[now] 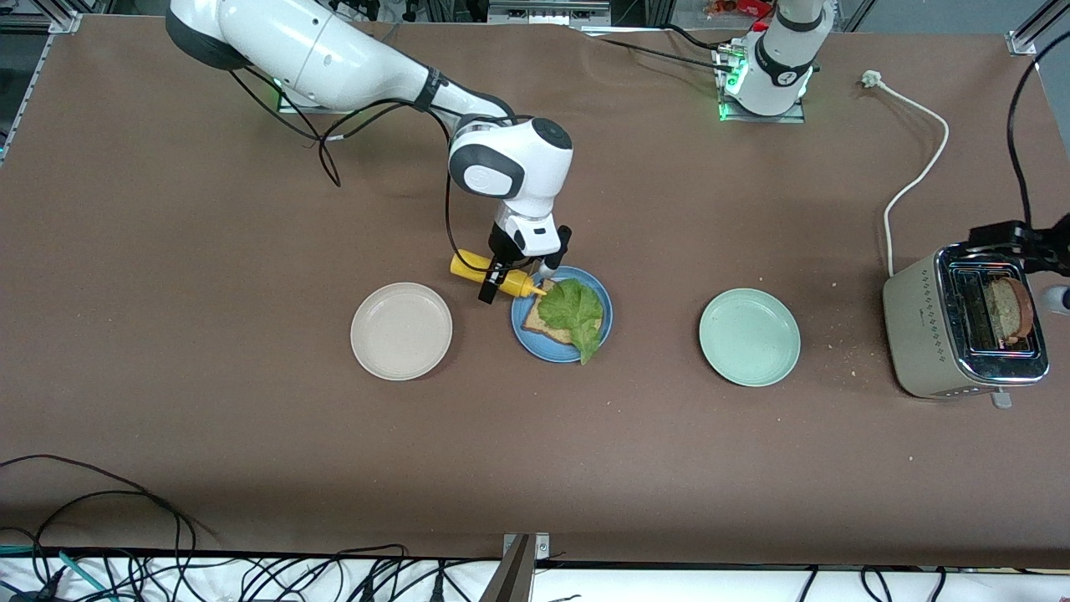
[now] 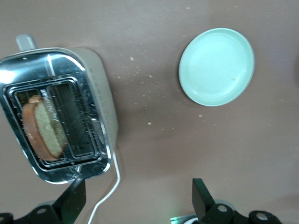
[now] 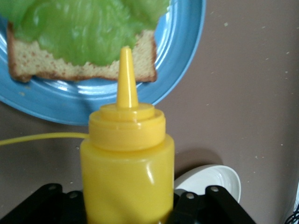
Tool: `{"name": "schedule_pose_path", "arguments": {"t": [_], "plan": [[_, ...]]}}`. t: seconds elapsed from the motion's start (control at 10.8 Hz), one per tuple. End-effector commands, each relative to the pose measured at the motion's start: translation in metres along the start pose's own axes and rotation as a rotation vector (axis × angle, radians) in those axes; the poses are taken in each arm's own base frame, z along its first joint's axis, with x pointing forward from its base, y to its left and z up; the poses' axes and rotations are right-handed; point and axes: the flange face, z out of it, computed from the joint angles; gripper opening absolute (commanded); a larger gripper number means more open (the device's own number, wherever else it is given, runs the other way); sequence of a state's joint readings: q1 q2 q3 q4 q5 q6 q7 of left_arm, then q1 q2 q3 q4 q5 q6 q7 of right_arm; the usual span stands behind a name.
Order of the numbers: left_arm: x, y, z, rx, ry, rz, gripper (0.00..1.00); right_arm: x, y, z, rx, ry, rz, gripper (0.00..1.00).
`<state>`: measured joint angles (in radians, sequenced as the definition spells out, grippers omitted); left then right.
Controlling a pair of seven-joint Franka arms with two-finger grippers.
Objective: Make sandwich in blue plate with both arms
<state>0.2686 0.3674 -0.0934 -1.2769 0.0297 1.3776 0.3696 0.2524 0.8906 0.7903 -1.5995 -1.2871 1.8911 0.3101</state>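
Blue plate [image 1: 524, 341] holds toast [image 1: 545, 323] under lettuce [image 1: 574, 313]; toaster [image 1: 961, 334] holds bread [image 1: 1009, 308].

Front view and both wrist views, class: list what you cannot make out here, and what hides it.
- Left gripper: cut off at the front view's edge, over the toaster.
- Bread: largely covered by lettuce.
- Right gripper: fingers hidden by the mustard bottle in its wrist view.

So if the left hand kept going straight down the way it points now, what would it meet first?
Probably the silver two-slot toaster holding a slice of brown bread. The open left hand hangs above it, seemingly over its edge beside the brown table, so depth leaves this uncertain.
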Motion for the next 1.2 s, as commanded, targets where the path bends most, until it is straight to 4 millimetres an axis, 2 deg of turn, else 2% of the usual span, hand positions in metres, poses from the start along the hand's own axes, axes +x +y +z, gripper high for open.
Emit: {"name": "schedule_pose_path", "arguments": {"t": [0.0, 0.09, 0.28, 0.56, 0.74, 0.83, 1.02, 1.11], "plan": [[0.008, -0.074, 0.029, 0.039, 0.049, 0.005, 1.0, -0.002, -0.023, 0.002, -0.076, -0.023, -0.041, 0.0], [0.009, -0.097, 0.045, 0.03, 0.053, -0.018, 1.0, -0.003, -0.025, 0.005, -0.091, -0.023, -0.055, 0.0], [0.013, -0.116, 0.071, 0.005, 0.034, -0.045, 1.0, -0.004, -0.026, 0.005, -0.097, -0.032, -0.056, 0.0], [0.012, -0.161, 0.112, -0.013, 0.027, -0.106, 1.0, -0.005, -0.024, 0.005, -0.101, -0.041, -0.057, 0.0], [0.015, -0.171, 0.127, 0.008, 0.017, -0.11, 1.0, -0.004, -0.015, -0.023, -0.095, -0.052, -0.056, 0.0], [0.016, -0.174, 0.134, 0.005, 0.01, -0.112, 0.88, -0.004, -0.002, -0.044, -0.083, -0.053, -0.057, 0.0], [0.016, -0.177, 0.138, 0.021, -0.003, -0.115, 0.21, -0.008, 0.026, -0.086, -0.009, -0.081, 0.003, 0.0], [0.014, -0.178, 0.138, 0.018, -0.005, -0.116, 0.07, -0.012, 0.043, -0.107, 0.032, -0.091, 0.023, 0.0]]}}
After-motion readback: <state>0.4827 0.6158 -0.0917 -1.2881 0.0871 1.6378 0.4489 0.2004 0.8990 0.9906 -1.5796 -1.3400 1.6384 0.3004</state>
